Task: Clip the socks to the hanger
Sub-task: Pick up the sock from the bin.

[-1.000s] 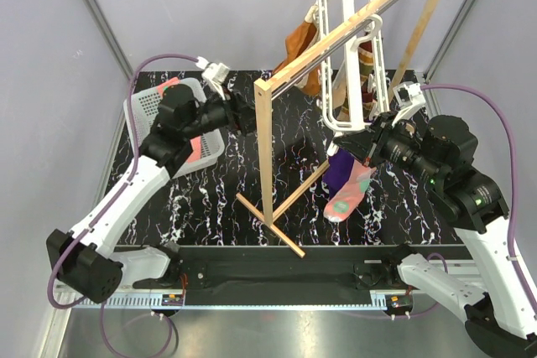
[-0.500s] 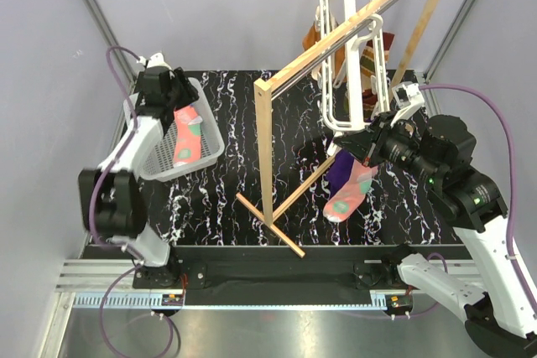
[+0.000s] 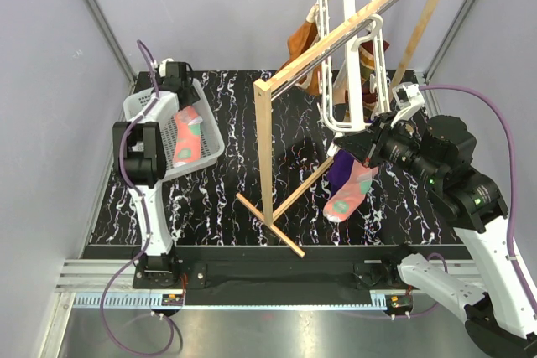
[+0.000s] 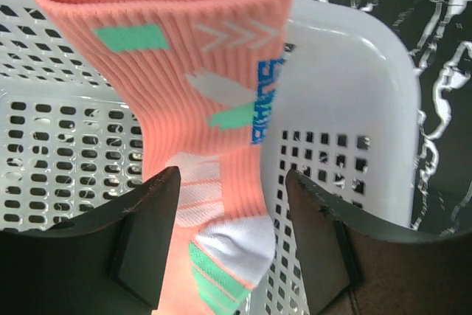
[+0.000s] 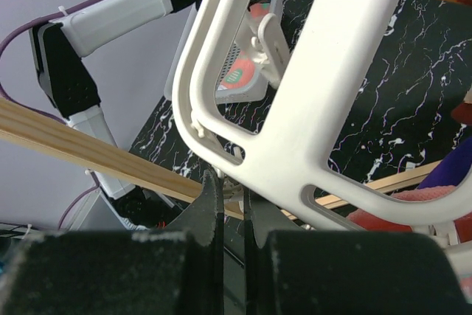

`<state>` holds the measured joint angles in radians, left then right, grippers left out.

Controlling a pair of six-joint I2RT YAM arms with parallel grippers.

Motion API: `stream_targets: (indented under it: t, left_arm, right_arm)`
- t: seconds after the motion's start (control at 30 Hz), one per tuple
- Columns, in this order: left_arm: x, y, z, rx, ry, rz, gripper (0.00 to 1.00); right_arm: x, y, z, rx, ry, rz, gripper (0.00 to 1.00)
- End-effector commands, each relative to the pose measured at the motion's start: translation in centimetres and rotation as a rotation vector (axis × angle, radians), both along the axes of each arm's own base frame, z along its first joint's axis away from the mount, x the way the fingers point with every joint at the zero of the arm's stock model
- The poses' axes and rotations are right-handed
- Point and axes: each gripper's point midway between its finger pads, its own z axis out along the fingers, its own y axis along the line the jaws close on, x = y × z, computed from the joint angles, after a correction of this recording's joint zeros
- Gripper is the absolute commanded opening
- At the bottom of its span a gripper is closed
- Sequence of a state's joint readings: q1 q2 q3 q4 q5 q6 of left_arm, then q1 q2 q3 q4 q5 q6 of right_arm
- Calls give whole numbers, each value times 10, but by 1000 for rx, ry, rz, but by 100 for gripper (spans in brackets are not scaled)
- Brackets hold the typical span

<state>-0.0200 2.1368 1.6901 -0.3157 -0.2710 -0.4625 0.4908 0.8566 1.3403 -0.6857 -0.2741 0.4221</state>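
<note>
A pink sock with teal patches [image 4: 199, 101] lies in the white basket [image 4: 346, 108] at the far left [image 3: 186, 136]. My left gripper [image 4: 232, 215] is open just above it, one finger on each side of the sock [image 3: 178, 100]. The white hanger [image 3: 348, 48] hangs from the wooden rail. My right gripper [image 5: 232, 189] is shut on a small clip at the hanger's lower corner [image 3: 362, 145]. A second pink sock [image 3: 351, 190] hangs below that corner. A tan striped sock [image 3: 370, 63] hangs further back on the hanger.
The wooden rail stand [image 3: 267, 157] crosses the middle, its foot bar [image 3: 270, 224] reaching toward the front. A purple cloth [image 3: 339, 169] hangs beside the pink sock. An orange-brown cloth [image 3: 298, 44] hangs at the back.
My left arm has swung from the middle of the table out to the basket and now has its gripper over the pink sock. The right arm has not moved.
</note>
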Motion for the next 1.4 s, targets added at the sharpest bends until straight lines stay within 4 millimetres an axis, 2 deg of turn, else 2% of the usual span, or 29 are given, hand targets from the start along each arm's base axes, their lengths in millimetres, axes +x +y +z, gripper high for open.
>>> stream_targets:
  t: [0.0, 0.23, 0.27, 0.37, 0.47, 0.5, 0.53, 0.63, 0.7, 0.73, 0.8, 0.83, 0.87, 0.97, 1.07, 1.1, 1.13, 1.17, 1.2, 1.23, 1.3, 1.33, 1.37]
  left_arm:
    - [18, 18, 14, 34, -18, 78, 64]
    - [37, 15, 2, -3, 49, 78, 64]
    - [34, 15, -3, -7, 79, 77, 64]
    - [33, 29, -9, -54, 90, 112, 64]
    - [23, 37, -25, -137, 118, 145, 63]
    - [22, 38, -28, -167, 121, 149, 58]
    - [17, 37, -44, -235, 148, 148, 54]
    - [13, 36, -60, -329, 168, 148, 38]
    - [14, 34, -59, -333, 156, 126, 35]
    - [14, 34, -60, -327, 144, 112, 26]
    - [14, 34, -49, -318, 110, 100, 15]
    - [16, 34, -45, -312, 88, 92, 5]
    - [10, 30, -40, -325, 82, 72, 0]
    - [9, 27, -23, -326, 30, 43, 0]
    - [0, 22, 8, -311, -37, 26, 0]
    - [-10, 20, 7, -306, -27, 28, 0]
    - [-12, 18, 31, -286, -71, 22, 0]
    - [-19, 15, 36, -284, -77, 17, 0]
    - [-31, 12, 27, -290, -56, 21, 0]
    - [-36, 11, 46, -274, -101, 22, 0]
    - [-48, 8, 48, -270, -97, 25, 0]
    - [-60, 5, 37, -272, -66, 31, 0]
    - [-67, 2, 41, -280, -70, 35, 0]
  right_arm:
    - [-2, 1, 0, -9, -3, 15, 0]
    - [-2, 2, 0, -2, 5, 19, 0]
    - [-3, 2, 0, 0, 3, 18, 0]
    - [-4, 2, 1, 4, 6, 21, 0]
    - [-4, 2, 0, 10, 9, 20, 0]
    - [-3, 3, 0, 10, 11, 20, 0]
    - [-4, 3, 1, 12, 7, 21, 0]
    - [-3, 4, 1, 17, 8, 22, 0]
    - [-4, 4, 2, 19, 5, 23, 0]
    - [-4, 4, 2, 19, 7, 23, 0]
    - [-4, 4, 2, 20, 6, 23, 0]
    - [-4, 4, 2, 19, 8, 23, 0]
    - [-3, 4, 0, 17, 12, 23, 0]
    - [-3, 4, 0, 19, 11, 23, 0]
    - [-2, 6, -1, 23, 15, 26, 0]
    - [-1, 7, 0, 26, 12, 28, 0]
    - [-1, 7, 0, 29, 11, 30, 0]
    - [-1, 8, -1, 28, 14, 32, 0]
    - [-1, 8, -2, 31, 15, 34, 0]
    - [-1, 8, -1, 34, 13, 34, 0]
    - [-2, 9, -3, 36, 17, 37, 0]
    - [-2, 8, -3, 36, 15, 35, 0]
    - [-3, 8, -3, 38, 17, 34, 0]
